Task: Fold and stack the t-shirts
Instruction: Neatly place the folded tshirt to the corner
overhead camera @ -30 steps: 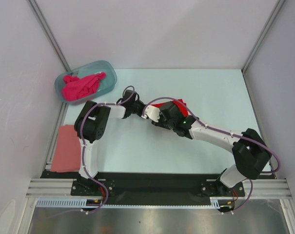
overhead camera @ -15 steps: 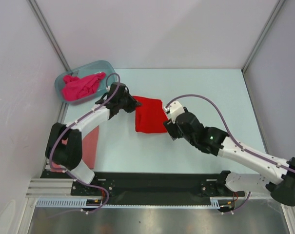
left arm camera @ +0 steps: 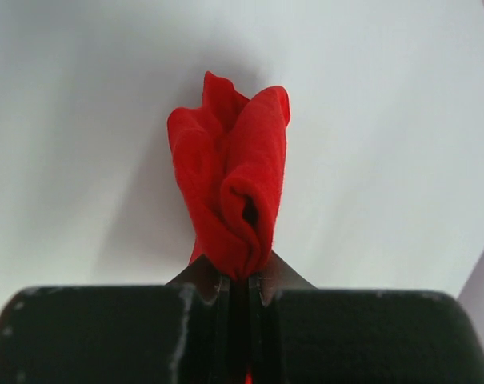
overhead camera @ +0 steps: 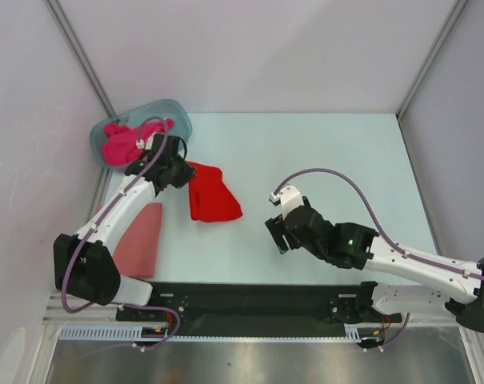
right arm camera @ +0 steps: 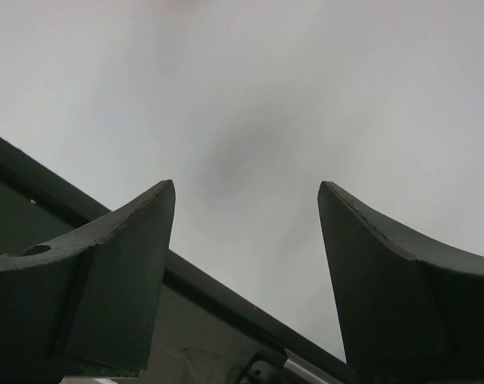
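Note:
The bright red t-shirt [overhead camera: 214, 197] hangs from my left gripper, left of the table's middle. My left gripper [overhead camera: 184, 173] is shut on its left edge. In the left wrist view the bunched red cloth [left arm camera: 234, 192] is pinched between the jaws of the left gripper [left arm camera: 240, 282]. A folded salmon-pink t-shirt [overhead camera: 138, 240] lies flat near the left wall. The magenta-pink t-shirt [overhead camera: 120, 144] sits crumpled in the tub. My right gripper [overhead camera: 275, 232] hovers right of the red shirt and apart from it, open. The right wrist view shows the right gripper [right arm camera: 246, 200] with only bare table between its fingers.
The translucent blue-grey tub [overhead camera: 180, 118] stands at the back left corner. White walls close the table on three sides. A black base strip [overhead camera: 250, 300] with the arm mounts runs along the near edge.
My right gripper has opened, let go of the red shirt and drawn back toward the near edge. My left gripper has pulled the red shirt to the left.

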